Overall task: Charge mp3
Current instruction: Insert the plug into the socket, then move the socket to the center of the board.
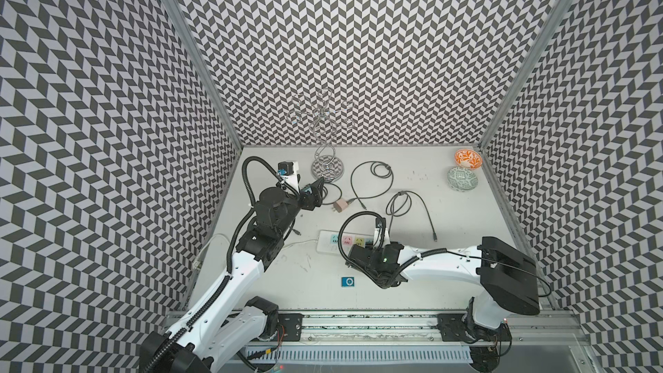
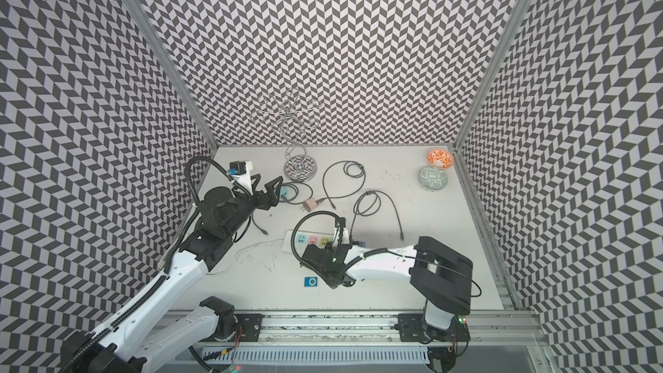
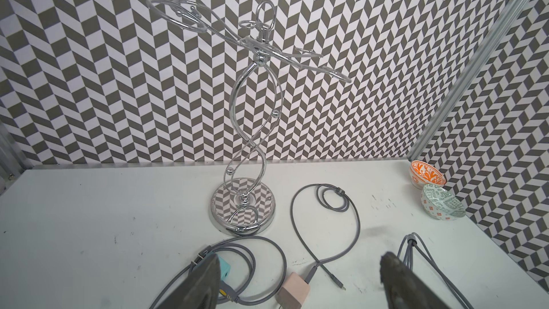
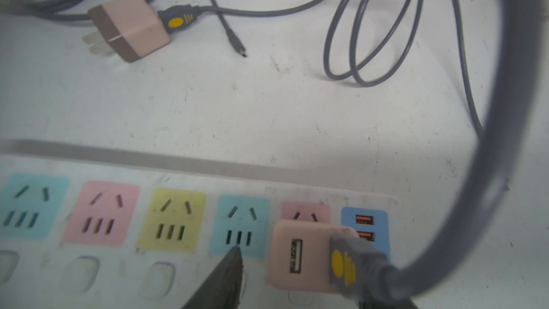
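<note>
Both top views hide the right gripper (image 4: 309, 277) tips. Its wrist view shows them spread, one finger (image 4: 231, 274) clear of the plugged pink adapter (image 4: 303, 251). The left gripper (image 3: 300, 263) stands wide, empty.

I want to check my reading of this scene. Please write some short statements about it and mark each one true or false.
1. The mp3 lies on the table with no cable in it. True.
2. A pink charger is plugged into the strip. True.
3. Both bowls are orange. False: there is an orange bowl and a green bowl.
4. The left gripper holds a cable. False: it is open and empty.
5. The stand lies on its side. False: it stands upright.
</note>
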`<state>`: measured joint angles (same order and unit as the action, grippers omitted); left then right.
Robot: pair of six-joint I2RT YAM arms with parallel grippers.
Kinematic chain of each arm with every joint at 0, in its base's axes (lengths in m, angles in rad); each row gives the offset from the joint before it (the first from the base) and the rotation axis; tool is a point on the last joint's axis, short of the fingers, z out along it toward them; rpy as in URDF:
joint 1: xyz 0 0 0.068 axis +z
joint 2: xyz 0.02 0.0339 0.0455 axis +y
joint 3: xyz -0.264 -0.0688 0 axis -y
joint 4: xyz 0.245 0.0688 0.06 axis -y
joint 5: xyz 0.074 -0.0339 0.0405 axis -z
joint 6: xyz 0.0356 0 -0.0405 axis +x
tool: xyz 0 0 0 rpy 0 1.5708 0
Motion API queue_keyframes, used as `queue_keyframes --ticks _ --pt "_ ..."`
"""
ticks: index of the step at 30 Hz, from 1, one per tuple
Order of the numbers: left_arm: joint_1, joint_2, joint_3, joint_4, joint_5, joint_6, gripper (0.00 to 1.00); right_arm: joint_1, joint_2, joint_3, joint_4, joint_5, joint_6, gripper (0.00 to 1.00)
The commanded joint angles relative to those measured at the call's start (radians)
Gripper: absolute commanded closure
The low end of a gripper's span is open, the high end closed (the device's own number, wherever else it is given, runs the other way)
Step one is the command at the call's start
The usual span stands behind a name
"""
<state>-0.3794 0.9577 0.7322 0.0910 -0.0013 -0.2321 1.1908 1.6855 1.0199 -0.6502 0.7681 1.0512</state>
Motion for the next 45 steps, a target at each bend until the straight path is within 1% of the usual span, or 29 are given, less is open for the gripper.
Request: queue_keyframes --ticks 1,5,7,9,12,16,18,20,22,25,27,30,33,35,39,41,45 --pt "-0.005 0.069 0.065 0.040 0.027 0.022 0.16 -0.060 -0.080 0.043 0.038 -0.020 -0.181 0.32" --pt "-0.013 0.203 0.150 0.102 0.030 0.060 0.16 -0.166 -0.174 0.042 0.167 -0.082 -0.403 0.26" --pt "-0.015 0.278 0.200 0.127 0.030 0.094 0.16 -0.201 -0.229 0.030 0.241 -0.112 -0.511 0.22" --pt "-0.015 0.343 0.248 0.144 0.032 0.123 0.16 -0.235 -0.283 -0.001 0.325 -0.169 -0.623 0.20" --pt "-0.015 0.416 0.319 0.150 0.064 0.177 0.16 -0.299 -0.366 -0.055 0.391 -0.270 -0.716 0.17" --pt "-0.017 0.488 0.378 0.187 0.114 0.249 0.16 -0.405 -0.495 -0.135 0.346 -0.370 -0.745 0.17" --pt "-0.017 0.523 0.403 0.204 0.142 0.281 0.16 -0.453 -0.552 -0.190 0.325 -0.455 -0.752 0.19" --pt "-0.017 0.555 0.421 0.234 0.174 0.311 0.16 -0.461 -0.601 -0.242 0.306 -0.487 -0.734 0.20" --pt "-0.016 0.589 0.436 0.257 0.201 0.332 0.16 -0.460 -0.637 -0.304 0.320 -0.600 -0.758 0.21" --pt "-0.016 0.628 0.463 0.262 0.218 0.343 0.16 -0.457 -0.659 -0.361 0.306 -0.688 -0.669 0.23" --pt "-0.016 0.639 0.467 0.259 0.222 0.335 0.16 -0.454 -0.661 -0.395 0.302 -0.718 -0.627 0.25" --pt "-0.017 0.627 0.437 0.265 0.231 0.325 0.16 -0.418 -0.681 -0.457 0.330 -0.728 -0.566 0.30" --pt "-0.016 0.599 0.392 0.273 0.220 0.308 0.16 -0.378 -0.709 -0.511 0.353 -0.739 -0.502 0.31" --pt "-0.021 0.574 0.363 0.272 0.208 0.298 0.16 -0.354 -0.737 -0.546 0.355 -0.724 -0.465 0.33" --pt "-0.032 0.531 0.304 0.273 0.193 0.296 0.16 -0.349 -0.784 -0.621 0.375 -0.745 -0.429 0.40" --pt "-0.039 0.516 0.285 0.265 0.182 0.302 0.16 -0.340 -0.784 -0.649 0.388 -0.768 -0.413 0.44" --pt "-0.043 0.496 0.265 0.260 0.163 0.304 0.16 -0.315 -0.735 -0.676 0.406 -0.758 -0.396 0.48"
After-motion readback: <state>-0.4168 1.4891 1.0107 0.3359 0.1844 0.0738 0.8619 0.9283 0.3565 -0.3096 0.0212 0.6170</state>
